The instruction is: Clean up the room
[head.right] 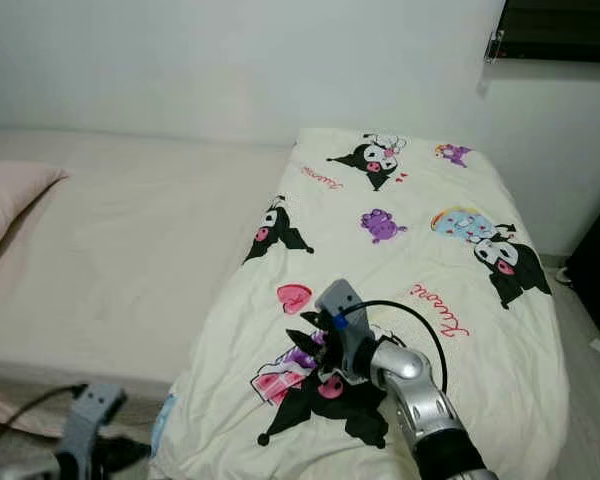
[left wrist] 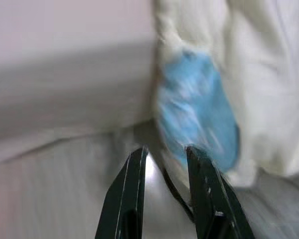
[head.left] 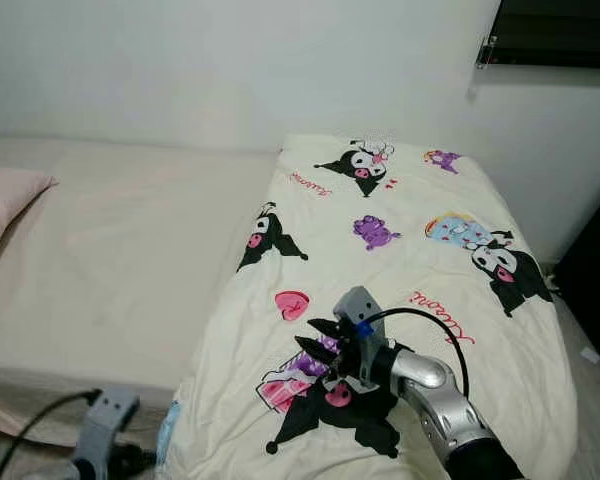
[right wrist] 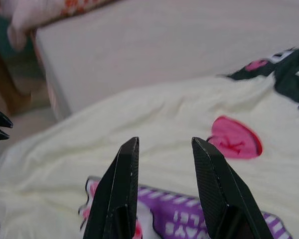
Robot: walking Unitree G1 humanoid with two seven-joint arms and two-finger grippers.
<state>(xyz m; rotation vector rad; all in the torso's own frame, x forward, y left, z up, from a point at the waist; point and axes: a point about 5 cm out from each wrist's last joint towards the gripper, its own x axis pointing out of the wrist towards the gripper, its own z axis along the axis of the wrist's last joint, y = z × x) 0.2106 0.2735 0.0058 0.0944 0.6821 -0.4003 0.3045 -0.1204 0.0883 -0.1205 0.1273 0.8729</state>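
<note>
You are hovering your right hand [head.left: 315, 338], fingers parted and empty, just above the cartoon-print quilt [head.left: 400, 250] covering the bed's [head.left: 130, 240] right half, apparently about to pinch it; your left hand [left wrist: 164, 191], parted and empty, is moving low by the quilt's hanging corner.

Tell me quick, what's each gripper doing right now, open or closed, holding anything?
Left gripper: open, empty, low by the bed's edge near the blanket corner.
Right gripper: open, empty, over the blanket.
</note>
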